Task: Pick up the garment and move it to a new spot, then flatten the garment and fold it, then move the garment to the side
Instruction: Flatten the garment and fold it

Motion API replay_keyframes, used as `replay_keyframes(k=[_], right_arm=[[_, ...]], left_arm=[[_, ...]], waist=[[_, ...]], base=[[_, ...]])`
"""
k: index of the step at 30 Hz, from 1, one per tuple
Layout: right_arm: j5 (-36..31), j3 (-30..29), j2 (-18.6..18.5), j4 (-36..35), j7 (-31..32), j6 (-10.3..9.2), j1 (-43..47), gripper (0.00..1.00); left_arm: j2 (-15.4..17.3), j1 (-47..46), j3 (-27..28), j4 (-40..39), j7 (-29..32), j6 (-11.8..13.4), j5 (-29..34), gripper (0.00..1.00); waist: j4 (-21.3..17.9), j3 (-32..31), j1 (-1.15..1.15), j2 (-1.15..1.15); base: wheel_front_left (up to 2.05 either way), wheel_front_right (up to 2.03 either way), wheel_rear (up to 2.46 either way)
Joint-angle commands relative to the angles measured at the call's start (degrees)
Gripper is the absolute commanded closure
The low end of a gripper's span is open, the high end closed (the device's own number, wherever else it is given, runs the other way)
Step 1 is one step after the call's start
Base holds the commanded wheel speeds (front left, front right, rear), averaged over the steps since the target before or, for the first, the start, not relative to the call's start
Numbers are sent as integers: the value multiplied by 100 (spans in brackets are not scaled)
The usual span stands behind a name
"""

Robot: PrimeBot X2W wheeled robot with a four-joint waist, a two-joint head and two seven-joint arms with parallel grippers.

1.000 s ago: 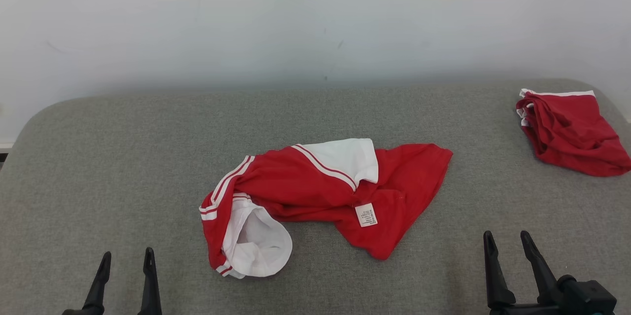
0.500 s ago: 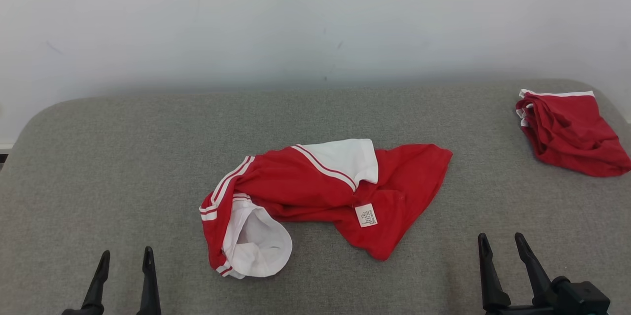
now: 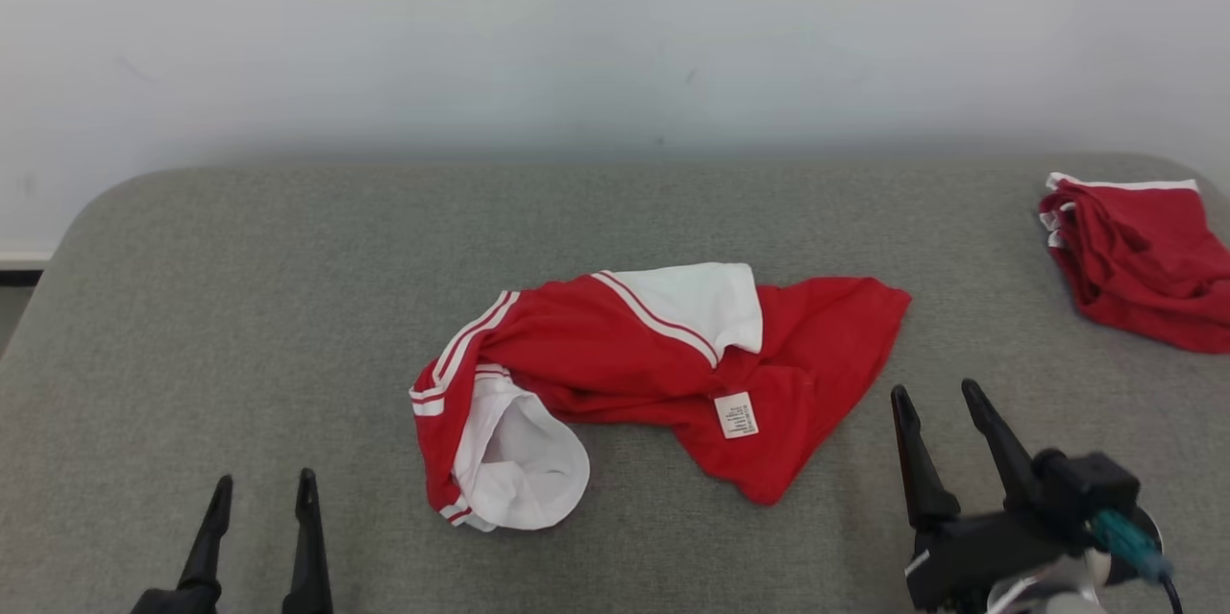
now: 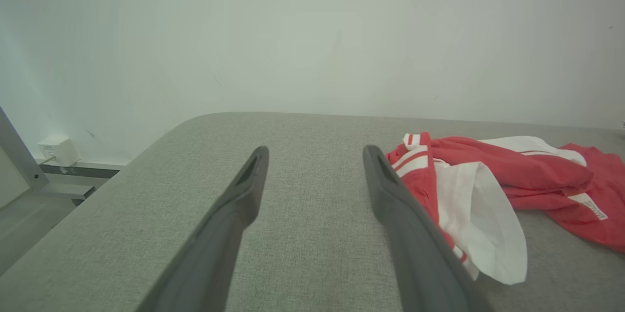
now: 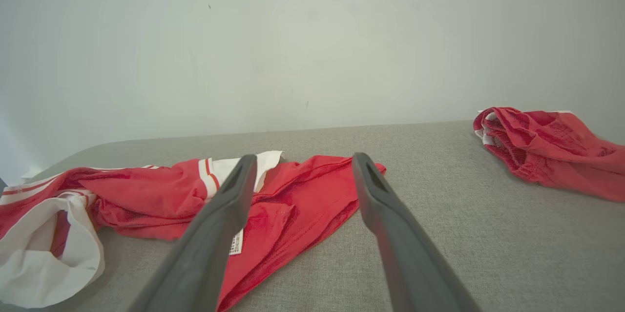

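Garment (image 3: 615, 364) in red and white lies crumpled near the middle of the grey padded surface (image 3: 240, 287), a loose heap stretched left to right. Its left end opens towards the robot, showing a white lining edged with red and white stripes, and a white panel lies folded over the top of the heap. A small white label (image 3: 737, 415) sits face up on the red cloth near the front edge; its print is too small to read. In the right wrist view the garment (image 5: 298, 204) spreads out beyond the right gripper (image 5: 303, 157), whose two dark fingers stand apart with nothing between them. From the head camera the right gripper (image 3: 934, 390) is just beside the garment's right edge, apart from the cloth. The left gripper (image 3: 264, 481) sits well to the left of the heap, near the front of the surface. Its fingers are likewise spread and empty (image 4: 315, 153), with the garment (image 4: 508, 170) off to one side. A second red garment (image 3: 1143, 268) lies bunched at the far right of the surface, well apart from the first. A pale wall (image 3: 577, 37) rises behind.
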Motion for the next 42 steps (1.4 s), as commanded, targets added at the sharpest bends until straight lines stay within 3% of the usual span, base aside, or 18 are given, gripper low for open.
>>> replay_keyframes(k=[1, 12, 22, 23, 25, 26, 34, 42], right_arm=[[5, 17, -69, 120, 75, -14, -195, 0], [57, 178, -221, 1708, 348, -15, -1415, 0], [276, 357, -207, 2992, 321, -15, -1973, 0], [310, 378, -198, 3083, 316, -15, -1993, 3], [374, 436, -192, 3229, 289, -15, -2033, 79], [411, 462, -196, 3231, 179, -15, -2077, 100], [463, 694, -364, 3220, -223, -15, -2243, 100], [271, 855, -913, 1779, -257, -15, -1739, 100]], left_arm=[[-44, -99, -18, 27, -17, -36, 68, 0], [-303, -444, -146, 155, -17, -197, 214, 0], [-497, -668, -102, 261, -17, -342, 329, 0], [-508, -675, -91, 270, -17, -338, 340, 0], [-522, -698, -50, 303, -17, -385, 359, 0], [-531, -711, -29, 313, -17, -394, 366, 0], [-579, -664, 183, 362, -17, -465, 441, 0], [-634, -491, 307, 323, -17, -495, 473, 0]], waist=[[108, 92, 0, 0], [692, 511, 0, 0], [1031, 749, 0, 0], [1046, 758, 0, 0], [1064, 772, 0, 0], [1069, 780, 0, 0], [871, 679, 0, 0], [437, 457, 0, 0]], base=[[0, 0, 0], [0, 0, 0], [0, 0, 0], [0, 0, 0], [0, 0, 0], [0, 0, 0], [0, 0, 0], [0, 0, 0]])
